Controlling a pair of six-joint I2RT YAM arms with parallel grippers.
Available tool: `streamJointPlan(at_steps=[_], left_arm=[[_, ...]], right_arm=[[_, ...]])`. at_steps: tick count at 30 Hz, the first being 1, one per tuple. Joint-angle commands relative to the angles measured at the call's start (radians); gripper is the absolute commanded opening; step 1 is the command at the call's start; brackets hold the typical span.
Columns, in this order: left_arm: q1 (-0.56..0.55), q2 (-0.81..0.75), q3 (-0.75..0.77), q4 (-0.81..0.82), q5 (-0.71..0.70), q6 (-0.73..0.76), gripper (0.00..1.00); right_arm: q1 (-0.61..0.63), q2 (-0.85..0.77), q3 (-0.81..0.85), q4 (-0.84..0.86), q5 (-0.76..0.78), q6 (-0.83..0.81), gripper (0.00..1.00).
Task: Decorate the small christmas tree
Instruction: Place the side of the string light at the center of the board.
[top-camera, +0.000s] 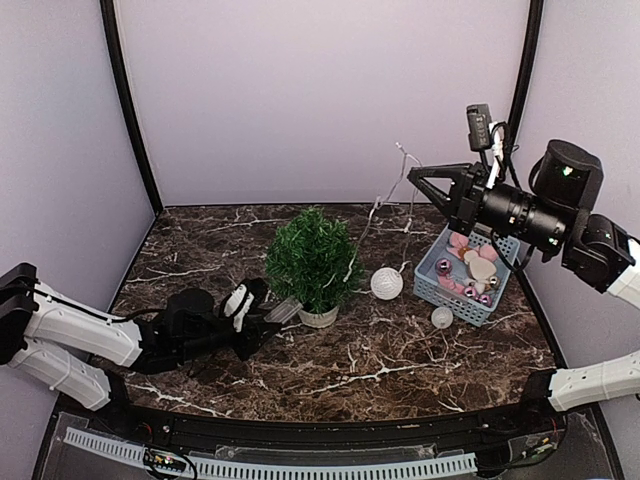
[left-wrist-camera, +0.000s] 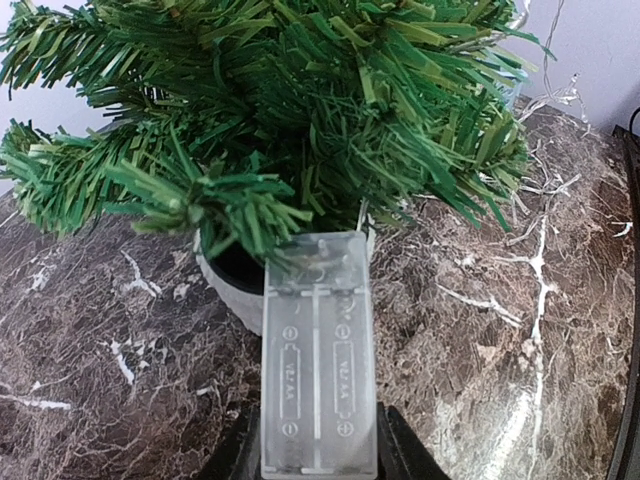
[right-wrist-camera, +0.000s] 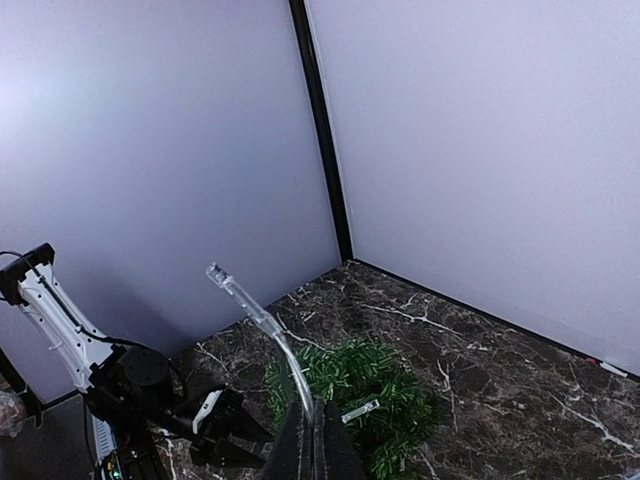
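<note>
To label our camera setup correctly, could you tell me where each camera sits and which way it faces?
Top external: fixed above and behind the arm bases, looking down on the table; both arms show, left gripper low, right gripper raised.
Left wrist: low over the table, facing the small christmas tree; its fingers grip a battery box.
Right wrist: high, looking down toward the back corner; its fingers pinch the light string.
Shared: all three show the tree; top and right wrist both show the left arm.
</note>
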Motion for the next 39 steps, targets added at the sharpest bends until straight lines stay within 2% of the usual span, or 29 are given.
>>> streamJointPlan(at_steps=[1,6,16,20,28,33,39], left_arm=[[0.011,0.033,0.043,0.066,0.029,0.007,0.32],[0.016,0.079,0.063,0.075,0.038,0.004,0.32],[0.022,0.146,0.076,0.118,0.039,-0.012,0.32],[0.023,0.154,0.050,0.179,0.040,-0.017,0.32],[0.023,0.161,0.039,0.216,0.063,-0.019,0.32],[0.024,0.158,0.038,0.213,0.063,-0.019,0.32],[0.024,0.158,0.037,0.210,0.066,-0.017,0.32]], right_arm=[[-0.006,-0.012,-0.017,0.004,0.134,0.021,0.00],[-0.026,0.009,-0.035,-0.038,0.231,0.033,0.00],[-0.097,0.047,-0.037,-0.060,0.251,0.073,0.00],[-0.098,0.025,-0.041,-0.028,0.167,0.062,0.00],[-0.098,-0.075,-0.085,0.081,-0.156,0.040,0.00],[-0.098,-0.133,-0.107,0.087,-0.226,0.055,0.00],[-0.098,-0.155,-0.155,0.077,-0.242,0.079,0.00]])
